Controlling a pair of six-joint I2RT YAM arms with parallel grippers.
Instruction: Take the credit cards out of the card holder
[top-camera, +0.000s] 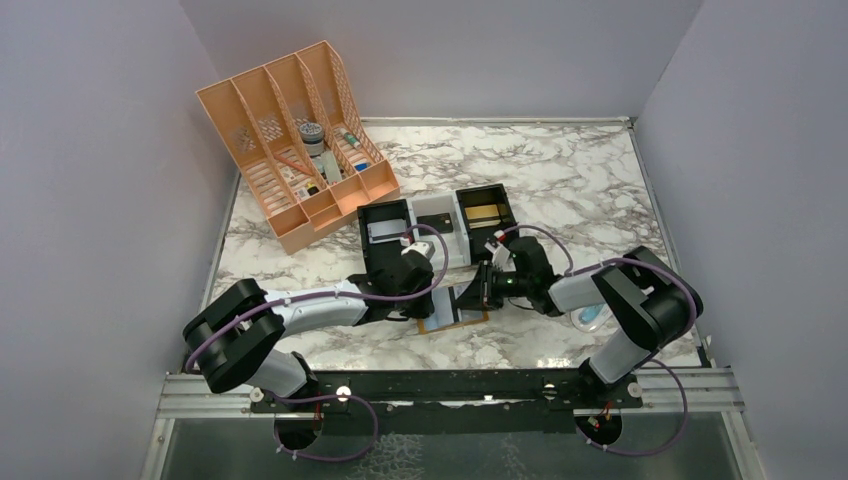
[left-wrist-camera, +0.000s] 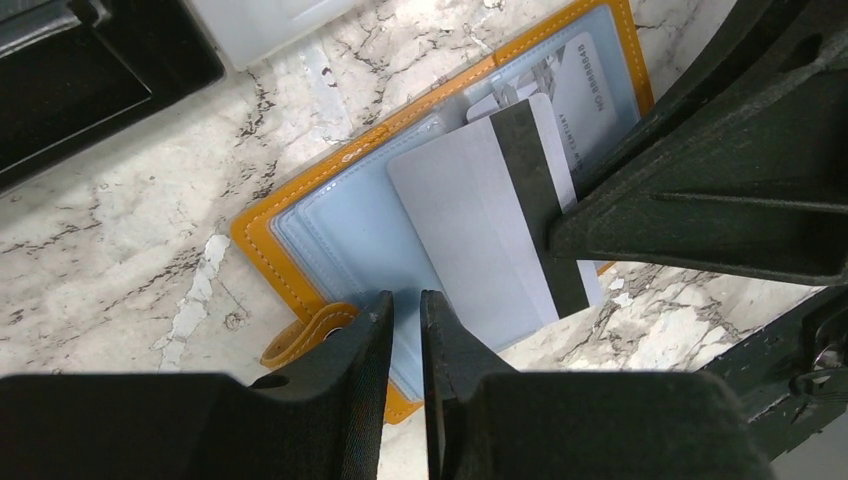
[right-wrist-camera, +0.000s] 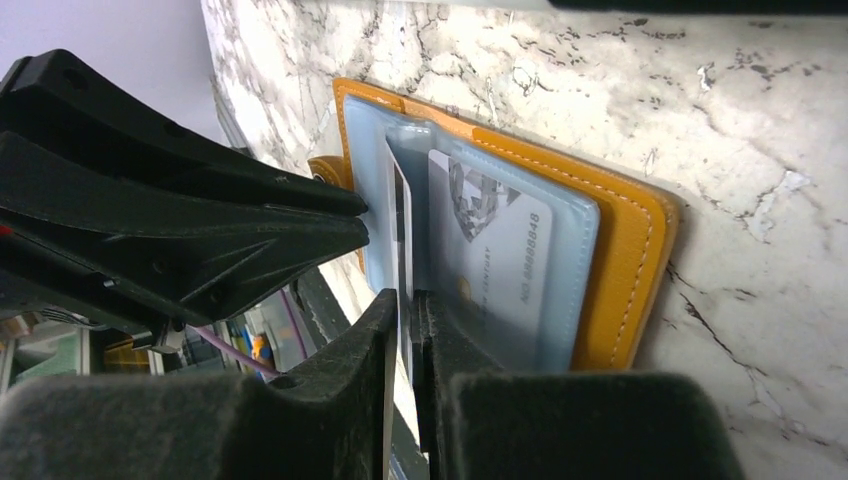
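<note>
The mustard-tan card holder (top-camera: 450, 325) lies open on the marble table between my two grippers, its pale blue inner panels (left-wrist-camera: 330, 240) facing up. One pale credit card (left-wrist-camera: 470, 230) with a black stripe sticks partly out of a sleeve. My right gripper (right-wrist-camera: 405, 305) is shut on that card's edge (right-wrist-camera: 400, 215). Another credit card (right-wrist-camera: 490, 250) sits inside a clear sleeve. My left gripper (left-wrist-camera: 407, 305) has its jaws close together on the holder's (right-wrist-camera: 620, 230) inner panel at the opposite side. From above, the left gripper (top-camera: 430, 298) and right gripper (top-camera: 484, 288) face each other across the holder.
Two black bins (top-camera: 385, 225) (top-camera: 487, 210) and a white one (top-camera: 435, 215) stand just behind the holder. An orange desk organizer (top-camera: 290, 140) stands at the back left. A clear-blue packet (top-camera: 590, 318) lies under the right arm. Grey walls enclose the table.
</note>
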